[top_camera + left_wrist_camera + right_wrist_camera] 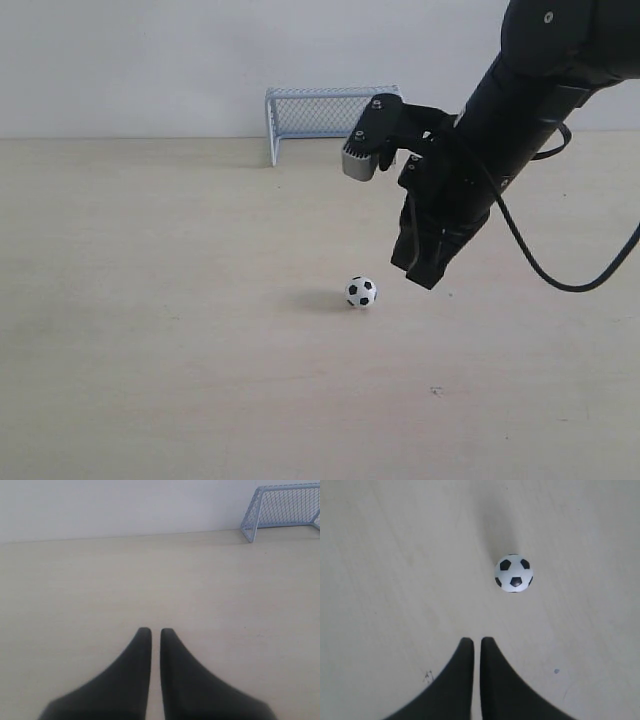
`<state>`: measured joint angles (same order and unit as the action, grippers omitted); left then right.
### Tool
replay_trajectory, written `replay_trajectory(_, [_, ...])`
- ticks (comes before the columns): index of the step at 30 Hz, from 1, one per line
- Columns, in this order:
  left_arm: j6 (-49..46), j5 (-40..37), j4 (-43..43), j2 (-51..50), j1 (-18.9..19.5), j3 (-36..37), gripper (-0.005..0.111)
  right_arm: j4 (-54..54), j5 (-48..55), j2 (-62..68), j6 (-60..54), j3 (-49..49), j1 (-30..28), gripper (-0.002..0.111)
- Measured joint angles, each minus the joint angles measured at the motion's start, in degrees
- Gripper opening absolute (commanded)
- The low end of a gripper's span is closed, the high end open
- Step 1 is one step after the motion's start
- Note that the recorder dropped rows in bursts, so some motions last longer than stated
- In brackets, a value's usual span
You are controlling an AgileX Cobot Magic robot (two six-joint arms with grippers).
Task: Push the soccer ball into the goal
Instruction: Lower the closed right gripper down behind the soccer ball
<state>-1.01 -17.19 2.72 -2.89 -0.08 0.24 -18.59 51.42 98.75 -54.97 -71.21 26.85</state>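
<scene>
The soccer ball (361, 292) (514, 573), white with black patches, rests on the pale table near the middle. My right gripper (421, 272) (476, 641) hangs just right of the ball and slightly above the table, shut with nothing between its fingers and apart from the ball. The goal (322, 113) (284, 507) stands at the table's far edge against the wall, its white frame and mesh partly hidden by the right arm. My left gripper (155, 630) is shut and empty over bare table; it does not show in the exterior view.
A white wall runs behind the table's far edge (130, 139). The right arm's black cable (540, 270) loops down to the right of the gripper. A small dark mark (435, 391) sits on the table toward the front.
</scene>
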Motion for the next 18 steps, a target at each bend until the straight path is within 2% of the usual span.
replay_trajectory(9, [0.0, 0.0, 0.0, 0.0, 0.0, 0.0, 0.006, 0.2, 0.2, 0.0, -11.2, 0.0, 0.0, 0.000])
replay_trajectory(18, [0.0, 0.0, 0.0, 0.0, 0.0, 0.0, 0.006, 0.2, 0.0, 4.5, -17.8, -0.1, 0.0, 0.000])
